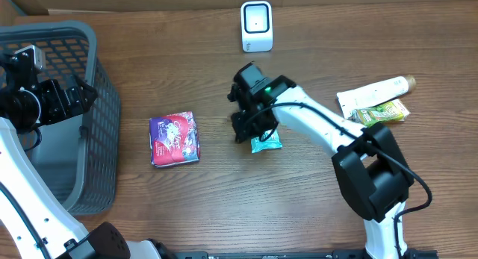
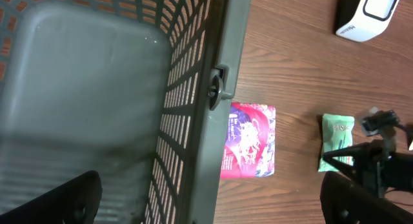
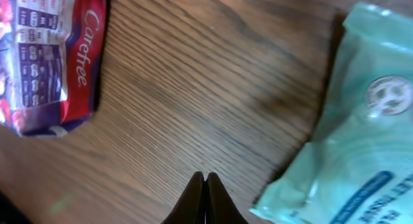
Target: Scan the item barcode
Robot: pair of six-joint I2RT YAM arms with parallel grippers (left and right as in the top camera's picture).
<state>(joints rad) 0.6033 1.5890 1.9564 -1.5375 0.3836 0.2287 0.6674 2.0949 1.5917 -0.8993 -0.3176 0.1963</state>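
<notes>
Pick-up stage: the right fingers (image 3: 201, 199) are pressed together, holding nothing, over bare desk (image 3: 193, 88) just beside the green packet (image 3: 352, 146); the left fingers (image 2: 61, 198) stand wide apart, empty, above the basket (image 2: 219, 69). Next, the right fingers must spread, grip the packet and present its barcode to the white scanner (image 1: 256, 25).

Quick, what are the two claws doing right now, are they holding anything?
Left claw: open, empty, above the basket rim.
Right claw: closed, holding nothing, next to the green packet.
</notes>
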